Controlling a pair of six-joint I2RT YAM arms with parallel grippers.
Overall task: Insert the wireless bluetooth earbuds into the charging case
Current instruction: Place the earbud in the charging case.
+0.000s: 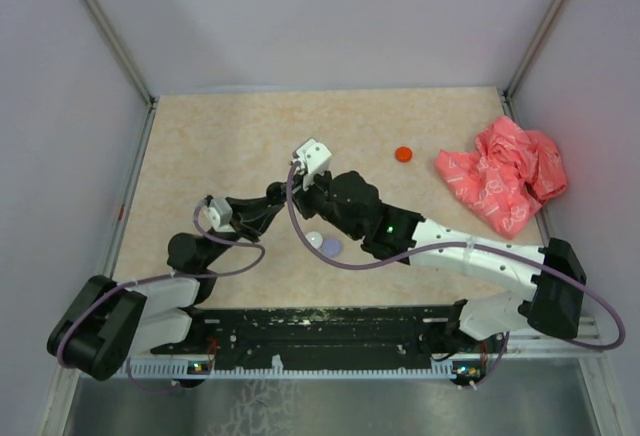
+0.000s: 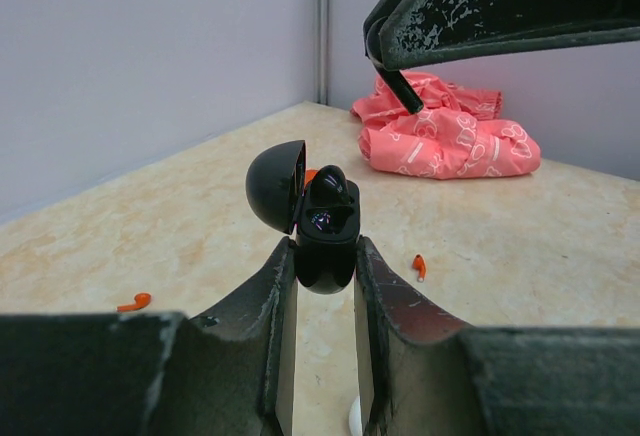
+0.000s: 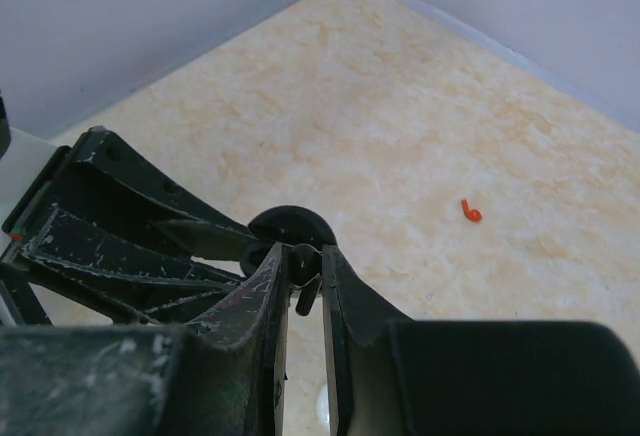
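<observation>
Left wrist view: my left gripper (image 2: pixel 325 256) clamps the open charging case (image 2: pixel 326 224) between its fingers, the right gripper (image 3: pixel 303 261) pinches a black earbud (image 3: pixel 306 296) between its tips just above (insertion step, I judge), so next I need a careful aligned descent

You'll find the case (image 2: pixel 330 221) mid-table, pinched between the fingers of the left gripper (image 2: pixel 325 256). Its lid is swung open to one side, and the right gripper (image 3: pixel 305 261) reaches in from the right, tips just beside that lid. Two discs (image 1: pixel 315 240) lie side by side on the table (image 1: pixel 200 136) just near of the grippers, a third disc (image 1: pixel 404 154) lies farther back and right, and the bag (image 1: pixel 505 174) sits right of it by the far right edge. One earbud (image 2: pixel 420 267) lies on the table between case and bag, and a second earbud (image 2: pixel 133 303) lies well off on the case's other side.
</observation>
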